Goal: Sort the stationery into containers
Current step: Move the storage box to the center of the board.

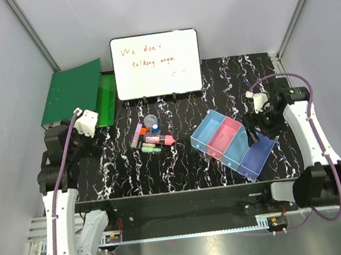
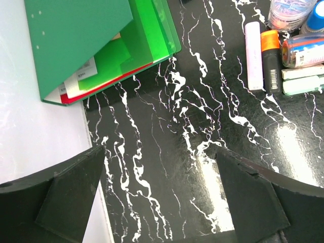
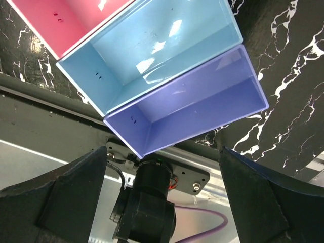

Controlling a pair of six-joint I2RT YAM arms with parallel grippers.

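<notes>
Your left gripper (image 2: pixel 158 157) is spread wide and empty, the stationery (image 2: pixel 271 55) at its two o'clock. Your right gripper (image 3: pixel 162 152), equally wide, hangs above the purple bin (image 3: pixel 202 101) of the containers (image 1: pixel 210 128), nothing held.

The surface (image 2: pixel 167 177) is a slick black marble-look top with white veins, shiny enough to throw back the lamps. The containers (image 3: pixel 152 50) are smooth opaque plastic, pretty glossy. The green folder (image 2: pixel 76 35) has a duller, matt cover, and the sleeve (image 2: pixel 157 35) beside it is glossy clear-green plastic. The left pincer (image 2: pixel 158 162) looks matt black, probably plastic.
</notes>
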